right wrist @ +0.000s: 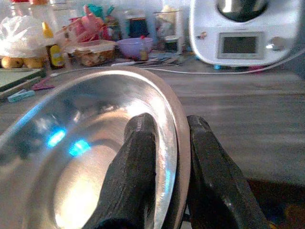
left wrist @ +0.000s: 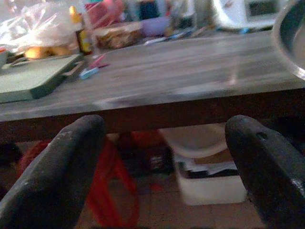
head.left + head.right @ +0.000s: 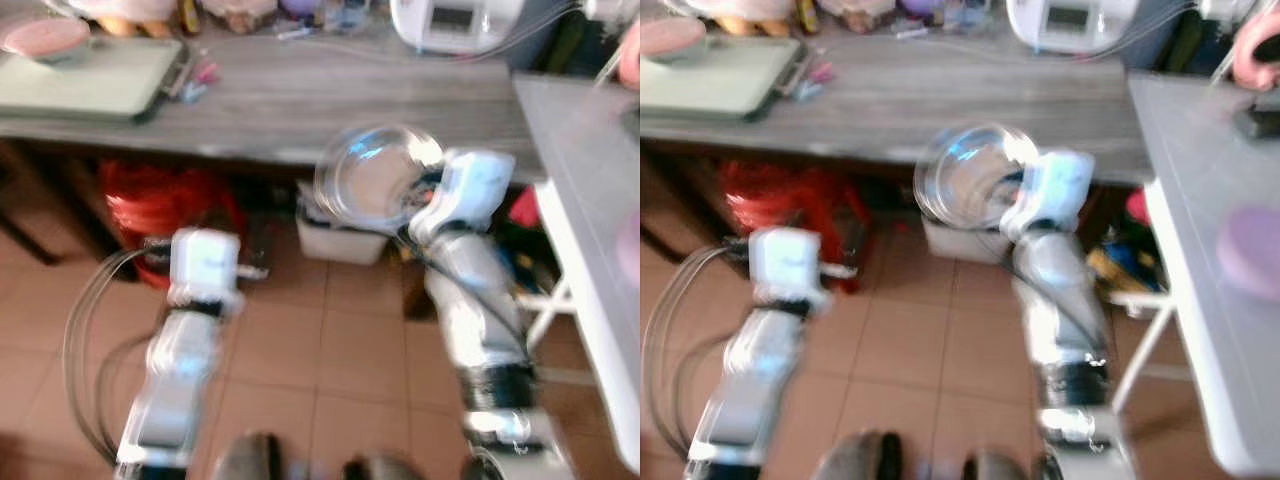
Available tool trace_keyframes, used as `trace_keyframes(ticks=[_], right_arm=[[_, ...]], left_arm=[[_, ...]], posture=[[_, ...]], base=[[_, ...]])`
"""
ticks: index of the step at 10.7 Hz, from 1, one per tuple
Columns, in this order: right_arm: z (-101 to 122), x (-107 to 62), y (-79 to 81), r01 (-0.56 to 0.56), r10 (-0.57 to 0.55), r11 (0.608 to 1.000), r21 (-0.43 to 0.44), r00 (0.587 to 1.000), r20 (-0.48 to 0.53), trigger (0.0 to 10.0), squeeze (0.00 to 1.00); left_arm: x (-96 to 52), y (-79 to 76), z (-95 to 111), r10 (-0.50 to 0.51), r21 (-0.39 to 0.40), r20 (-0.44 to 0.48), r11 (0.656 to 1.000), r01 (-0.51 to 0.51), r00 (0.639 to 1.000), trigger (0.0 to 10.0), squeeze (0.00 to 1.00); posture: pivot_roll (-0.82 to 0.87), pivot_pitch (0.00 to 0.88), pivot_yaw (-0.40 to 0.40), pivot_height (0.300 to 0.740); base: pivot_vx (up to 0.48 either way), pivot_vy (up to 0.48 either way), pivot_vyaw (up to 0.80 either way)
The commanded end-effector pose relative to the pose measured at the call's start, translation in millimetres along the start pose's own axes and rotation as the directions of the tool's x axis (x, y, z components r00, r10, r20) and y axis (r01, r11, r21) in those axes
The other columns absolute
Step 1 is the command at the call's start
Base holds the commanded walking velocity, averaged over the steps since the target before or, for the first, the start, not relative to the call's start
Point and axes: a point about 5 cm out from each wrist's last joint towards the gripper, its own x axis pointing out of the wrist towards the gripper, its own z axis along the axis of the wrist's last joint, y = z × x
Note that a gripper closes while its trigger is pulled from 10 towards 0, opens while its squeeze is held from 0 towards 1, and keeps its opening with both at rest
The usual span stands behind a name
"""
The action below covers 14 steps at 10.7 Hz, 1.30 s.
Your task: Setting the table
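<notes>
Two grippers are in play, described here from the robot's left to its right.

Far left, on the long grey wood-grain table, lies a pale green rectangular cutting board with a pink round dish at its back corner. Under the table stands a red bag-like object; its exact nature cannot be made out.

The left gripper is held in front of the table edge, slightly above the tabletop's height. Its two black fingers are spread wide with nothing between them.

To its right, the right gripper carries the task item, a shiny round stainless-steel bowl. One finger sits inside the bowl wall and the other outside, so the rim is pinched between them. The bowl is in the air at the near edge of the table, not resting on it.

Behind it stands a white kitchen machine with a display. At far right is a second, light grey table carrying a flat lilac round disc.

Recommended procedure, as a judgement: keep the rim pinch firm and the bowl level. Carry it clear over the table edge. Lower it onto a bare patch away from the cutting board. Separate the fingers only once the base is fully supported
</notes>
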Motion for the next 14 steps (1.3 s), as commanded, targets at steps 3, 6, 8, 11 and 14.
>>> trace_keyframes(ticks=[3, 6, 8, 11, 14], right_arm=[[7, 1.5, -8.0, 0.000, -0.001, 1.000, 0.027, 0.999, 0.033, 10.0, 0.00], [12, 4.2, -8.9, -0.013, 0.011, 0.999, 0.038, 0.999, 0.048, 10.0, 0.00], [8, 10.9, -9.6, -0.033, 0.032, 0.994, 0.102, 0.999, 0.004, 10.0, 0.00], [-12, 14.6, -7.0, -0.028, 0.047, 0.988, 0.150, 0.991, -0.125, 10.0, 0.00], [-41, 3.1, -4.5, 0.044, -0.004, 0.990, 0.131, 0.957, -0.291, 10.0, 0.00]], left_arm=[[0.1, -8.6, 1, -0.033, -0.014, 0.005, 0.999, 0.034, 0.999, 10.0, 0.00], [0.1, -7.0, 0, -0.042, -0.015, 0.004, 0.999, 0.042, 0.999, 10.0, 0.00], [2.8, -6.0, 0, -0.035, -0.045, -0.003, 0.998, 0.035, 0.999, 10.0, 0.00], [2.4, -1.5, 1, 0.007, -0.038, -0.001, 0.999, -0.007, 1.000, 10.0, 0.00], [1.3, 1.0, 2, 0.015, -0.028, 0.007, 0.999, -0.014, 1.000, 10.0, 0.00]], posture=[[0.01, 0.164, 0.004, 0.740], [0.00, 0.161, 0.001, 0.740], [0.01, 0.157, 0.000, 0.740], [0.01, 0.162, -0.002, 0.740], [0.02, 0.168, -0.003, 0.740]], base=[[0.480, 0.000, 0.00], [0.480, 0.000, 0.00], [0.456, 0.000, 0.00], [0.137, 0.215, 0.00], [0.000, 0.000, 0.00]])
